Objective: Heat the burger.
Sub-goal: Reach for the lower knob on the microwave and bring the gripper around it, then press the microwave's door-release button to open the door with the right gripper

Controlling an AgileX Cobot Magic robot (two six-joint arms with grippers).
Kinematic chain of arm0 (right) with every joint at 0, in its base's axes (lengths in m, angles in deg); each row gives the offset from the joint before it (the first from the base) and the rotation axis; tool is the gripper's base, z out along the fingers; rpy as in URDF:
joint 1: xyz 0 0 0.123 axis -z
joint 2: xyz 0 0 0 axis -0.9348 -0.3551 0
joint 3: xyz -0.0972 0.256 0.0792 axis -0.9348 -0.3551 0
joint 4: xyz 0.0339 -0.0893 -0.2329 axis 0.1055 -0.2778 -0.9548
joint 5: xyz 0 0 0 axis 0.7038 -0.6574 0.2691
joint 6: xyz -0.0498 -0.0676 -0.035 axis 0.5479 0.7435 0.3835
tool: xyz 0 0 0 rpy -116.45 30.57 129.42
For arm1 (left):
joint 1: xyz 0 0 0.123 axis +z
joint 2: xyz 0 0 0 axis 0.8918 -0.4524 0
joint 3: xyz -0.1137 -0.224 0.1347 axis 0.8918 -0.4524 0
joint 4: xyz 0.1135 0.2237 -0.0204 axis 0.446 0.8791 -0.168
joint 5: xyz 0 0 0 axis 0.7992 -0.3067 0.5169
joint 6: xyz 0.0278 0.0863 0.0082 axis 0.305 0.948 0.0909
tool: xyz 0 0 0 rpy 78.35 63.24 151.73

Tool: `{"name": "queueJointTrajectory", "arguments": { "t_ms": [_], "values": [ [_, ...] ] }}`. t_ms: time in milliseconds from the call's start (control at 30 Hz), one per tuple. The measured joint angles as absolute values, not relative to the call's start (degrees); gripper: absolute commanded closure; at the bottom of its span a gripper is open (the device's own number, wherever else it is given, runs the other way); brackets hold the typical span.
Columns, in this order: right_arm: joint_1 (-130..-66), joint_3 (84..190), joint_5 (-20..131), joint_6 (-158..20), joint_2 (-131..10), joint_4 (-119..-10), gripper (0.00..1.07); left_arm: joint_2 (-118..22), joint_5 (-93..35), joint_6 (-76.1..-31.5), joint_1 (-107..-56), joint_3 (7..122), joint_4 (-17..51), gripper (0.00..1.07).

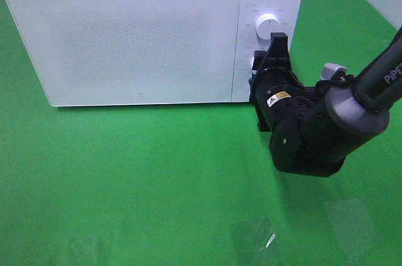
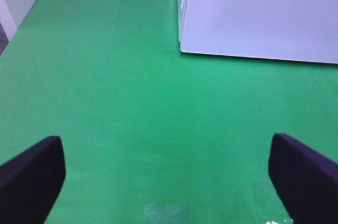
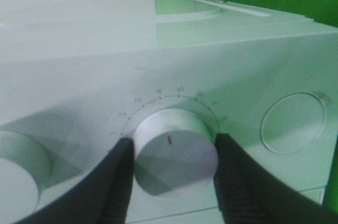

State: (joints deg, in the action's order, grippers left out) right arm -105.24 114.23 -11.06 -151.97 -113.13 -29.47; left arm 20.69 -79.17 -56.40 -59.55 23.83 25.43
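At the back of the flat green counter [image 1: 157, 172]: a boxy white microwave oven [image 1: 138, 34], door shut, front panel frosted and opaque. On its control strip at the right end, as seen from the high camera, a white round upper knob [image 1: 268, 23] with faint markings around it. Just below that knob, pressed up to the strip, the black right end effector [image 1: 262, 60], on a black arm [image 1: 352, 103] stretched in from the right edge of the high view.

Closer, through the right wrist camera: right end effector [image 3: 173, 147] closed partway onto a white round plastic dial [image 3: 177, 158], one black finger [image 3: 113, 182] touching each side of the dial's rim. On the dial face, a short red mark [image 3: 169, 140]; around it on the panel, a printed arc of small grey numbers. Near the dial, flush in the panel, a round white push button [image 3: 293, 123].

Left end effector [image 2: 165, 150] spread wide and gripping nothing, its two black fingers [image 2: 31, 176] far apart above the green counter, well apart from the near corner of the microwave oven.

Burger: not visible in any view. With the door shut and opaque, cannot tell where it lies.
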Motion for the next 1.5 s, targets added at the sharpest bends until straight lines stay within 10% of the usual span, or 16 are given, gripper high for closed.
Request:
{"name": "queueJointTrajectory", "arguments": {
  "t_ms": [533, 1500],
  "values": [
    [-105.35, 114.29, -9.57, -149.96, -113.01, -28.56, 0.43, 20.69, -79.17, -56.4, -59.55, 23.83, 25.43, 0.07],
    [-104.84, 105.92, 7.04, -117.42, -94.56, -43.91, 0.39, 20.69, -79.17, -56.4, -59.55, 23.83, 25.43, 0.07]
  ]
}}
